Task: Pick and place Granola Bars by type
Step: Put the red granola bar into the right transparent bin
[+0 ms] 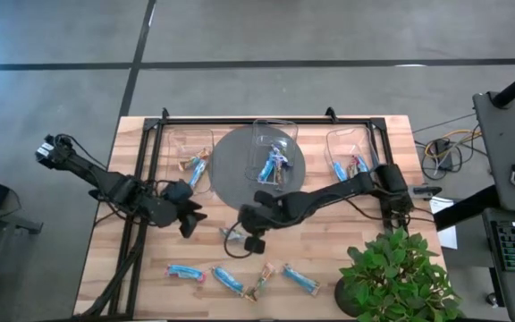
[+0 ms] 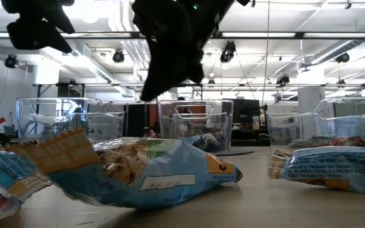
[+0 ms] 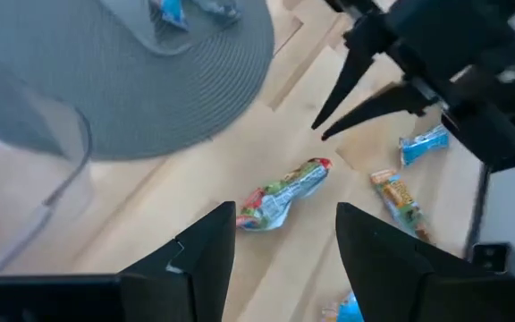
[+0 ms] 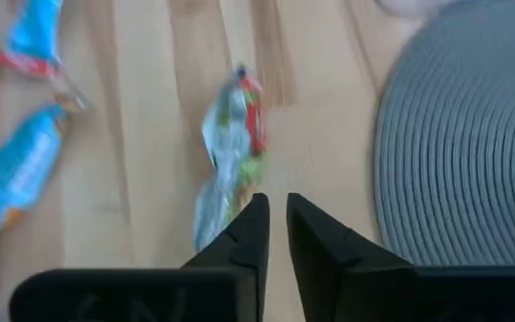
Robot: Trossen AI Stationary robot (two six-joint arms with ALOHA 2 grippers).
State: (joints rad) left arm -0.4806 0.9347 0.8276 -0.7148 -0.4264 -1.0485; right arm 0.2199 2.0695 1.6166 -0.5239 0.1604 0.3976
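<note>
A granola bar in a green and silver wrapper with a red end (image 3: 286, 194) (image 4: 231, 148) lies flat on the wooden table, just in front of the grey round mat (image 1: 240, 174). My right gripper (image 3: 322, 131) (image 4: 275, 207) hangs shut a little above and beside that bar, with nothing between its fingers. My left gripper (image 3: 284, 234) (image 1: 190, 221) stands open to the bar's left, clear of it. Several blue-wrapped bars (image 1: 184, 273) (image 1: 300, 279) and a tan one (image 1: 262, 283) lie in a row near the table's front edge.
Three clear bins stand at the back: left (image 1: 190, 159), middle (image 1: 275, 150) on the mat, right (image 1: 351, 161), each with bars inside. A potted plant (image 1: 396, 273) fills the front right corner. Black frame rails (image 1: 146, 179) run along the left and back.
</note>
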